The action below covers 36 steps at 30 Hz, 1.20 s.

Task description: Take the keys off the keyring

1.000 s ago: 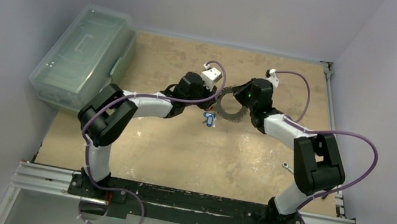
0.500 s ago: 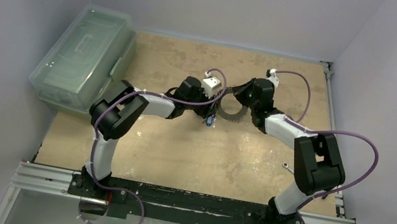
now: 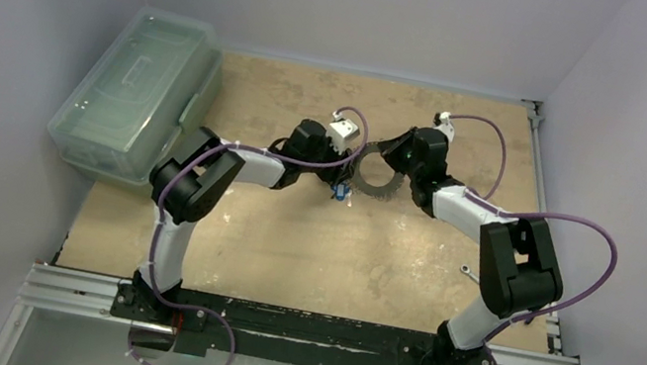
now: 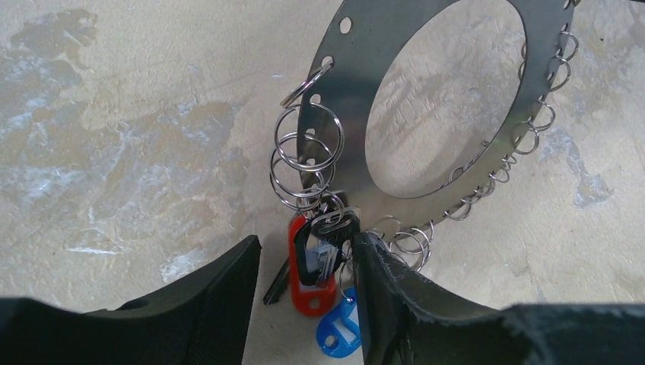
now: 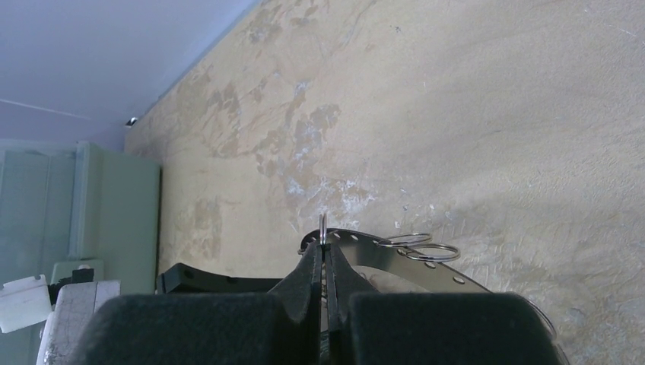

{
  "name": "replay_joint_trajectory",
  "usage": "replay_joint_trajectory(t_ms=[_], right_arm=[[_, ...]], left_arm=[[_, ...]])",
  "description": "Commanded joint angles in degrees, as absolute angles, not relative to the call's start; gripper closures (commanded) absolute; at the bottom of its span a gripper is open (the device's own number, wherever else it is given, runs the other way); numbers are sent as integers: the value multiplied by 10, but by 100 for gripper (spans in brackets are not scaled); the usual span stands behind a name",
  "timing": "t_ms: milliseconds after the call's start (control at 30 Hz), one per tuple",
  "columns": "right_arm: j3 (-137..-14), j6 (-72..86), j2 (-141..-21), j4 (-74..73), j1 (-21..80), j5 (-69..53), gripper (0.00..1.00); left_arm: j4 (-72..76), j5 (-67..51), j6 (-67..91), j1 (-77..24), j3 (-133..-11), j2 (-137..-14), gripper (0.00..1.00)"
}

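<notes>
The keyring (image 4: 357, 53) is gripped by its rim near the middle of the desk (image 4: 114, 114), pinched in the fully closed jaws of the right gripper (image 5: 323, 262). The keys (image 4: 327, 239) are bunched at its lower edge, hung from split rings (image 4: 308, 152) with a red tag (image 4: 308, 293) and a blue tag (image 4: 338, 334). The bunch is flanked by the partly parted jaws of the left gripper (image 4: 304, 251), seemingly without being clamped.
</notes>
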State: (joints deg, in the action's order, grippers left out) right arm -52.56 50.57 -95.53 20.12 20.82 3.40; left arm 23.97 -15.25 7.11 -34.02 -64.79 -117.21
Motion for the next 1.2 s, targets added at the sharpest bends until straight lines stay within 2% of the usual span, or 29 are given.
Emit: replay_joint_trajectory(t_ms=[0,100,300,500,633,867,900,967,1033,1067,1167], right_arm=[[-528,511,-956,218,205,28,100],[-528,508,-955,218,204,33,100],[-526,505,-957,220,201,34,100],[-524,498,-961,220,198,32,100],[-517,474,-952,228,196,23,100],[-505,341,-914,244,194,-90,99],[-493,322,-899,257,193,-110,91],[-450,286,-861,299,190,-147,61],[-410,252,-814,337,184,-185,37],[-398,237,-797,345,180,-204,30],[-383,190,-763,348,166,-272,17]], left_arm=[[277,-171,50,-332,-660,-1175,56],[273,-185,46,-329,-656,-1171,67],[291,-209,41,-322,-627,-1132,98],[275,-237,36,-321,-623,-1087,100],[199,-256,-12,-321,-651,-1064,100],[54,-306,-119,-321,-699,-1030,100],[23,-315,-140,-321,-709,-1025,100],[-52,-323,-182,-323,-733,-1019,100],[-116,-322,-217,-324,-768,-1018,100],[-150,-320,-235,-324,-785,-1020,100],[-244,-324,-292,-327,-828,-1023,100]])
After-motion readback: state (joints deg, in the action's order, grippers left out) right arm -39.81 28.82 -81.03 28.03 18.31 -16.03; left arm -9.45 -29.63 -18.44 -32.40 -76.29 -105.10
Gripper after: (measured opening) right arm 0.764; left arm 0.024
